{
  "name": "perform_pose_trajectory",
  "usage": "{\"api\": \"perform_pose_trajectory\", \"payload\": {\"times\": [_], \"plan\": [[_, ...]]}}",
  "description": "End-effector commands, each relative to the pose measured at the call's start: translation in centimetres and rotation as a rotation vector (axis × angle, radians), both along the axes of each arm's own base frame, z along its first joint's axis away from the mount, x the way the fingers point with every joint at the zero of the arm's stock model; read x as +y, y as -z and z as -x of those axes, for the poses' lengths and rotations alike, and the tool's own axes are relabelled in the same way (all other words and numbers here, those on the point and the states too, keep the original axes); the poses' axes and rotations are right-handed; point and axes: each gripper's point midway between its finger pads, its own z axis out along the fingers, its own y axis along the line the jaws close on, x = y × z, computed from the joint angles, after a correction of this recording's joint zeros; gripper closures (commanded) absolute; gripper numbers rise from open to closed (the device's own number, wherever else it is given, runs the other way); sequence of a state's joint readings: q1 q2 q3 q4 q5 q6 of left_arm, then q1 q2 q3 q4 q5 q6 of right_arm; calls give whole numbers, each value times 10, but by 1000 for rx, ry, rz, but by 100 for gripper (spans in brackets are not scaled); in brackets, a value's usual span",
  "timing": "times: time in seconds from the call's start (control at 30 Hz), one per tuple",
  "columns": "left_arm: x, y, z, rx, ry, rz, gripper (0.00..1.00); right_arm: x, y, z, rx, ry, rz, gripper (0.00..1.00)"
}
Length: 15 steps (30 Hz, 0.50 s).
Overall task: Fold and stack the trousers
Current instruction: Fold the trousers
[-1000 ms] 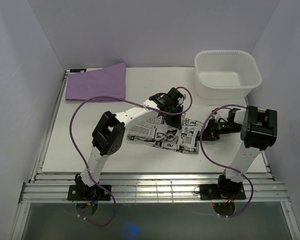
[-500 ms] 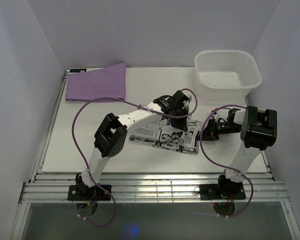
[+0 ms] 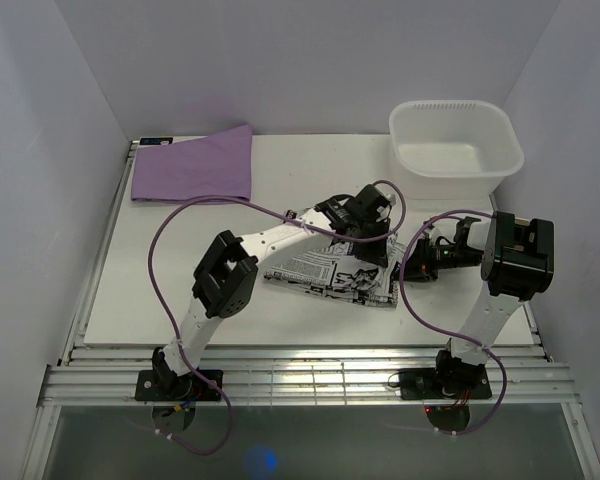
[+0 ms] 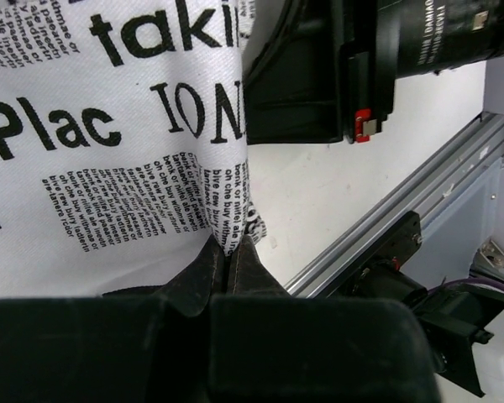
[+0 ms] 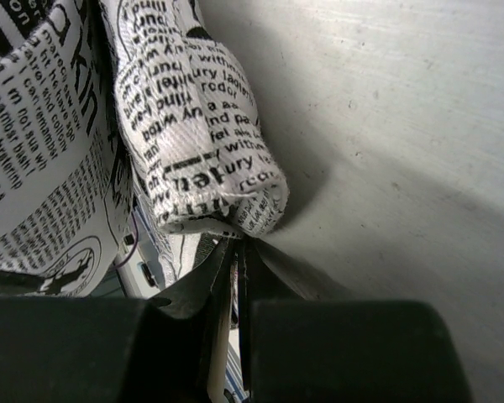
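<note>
The trousers (image 3: 325, 275), white with black newspaper print, lie partly folded on the white table, right of the middle. My left gripper (image 3: 378, 238) is shut on a raised edge of the trousers (image 4: 151, 126) near their right end; the fabric runs down between its fingertips (image 4: 210, 262). My right gripper (image 3: 412, 262) is shut on a rolled hem of the trousers (image 5: 202, 143) at their right edge, close to the table. The two grippers are close together, the right one's black body (image 4: 361, 67) just beyond the left one's fabric.
A folded plain purple cloth (image 3: 195, 165) lies at the back left. A white plastic tub (image 3: 454, 148) stands at the back right. The table's near edge has metal rails (image 3: 310, 375). Purple cables loop from both arms.
My left gripper has moved right across the trousers, dragging the held fabric over toward the right gripper. The right arm has barely moved.
</note>
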State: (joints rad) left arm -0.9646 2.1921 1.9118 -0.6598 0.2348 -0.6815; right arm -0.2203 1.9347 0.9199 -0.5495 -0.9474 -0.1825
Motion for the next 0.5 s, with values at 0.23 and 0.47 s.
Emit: {"api": "perform_pose_trajectory", "payload": {"times": [0.23, 0.47], "plan": [[-40, -24, 0, -4, 19, 126, 98, -1, 17, 0, -32, -30, 62, 92], [-47, -17, -1, 11, 16, 135, 95, 0, 16, 1, -28, -32, 57, 92]]}}
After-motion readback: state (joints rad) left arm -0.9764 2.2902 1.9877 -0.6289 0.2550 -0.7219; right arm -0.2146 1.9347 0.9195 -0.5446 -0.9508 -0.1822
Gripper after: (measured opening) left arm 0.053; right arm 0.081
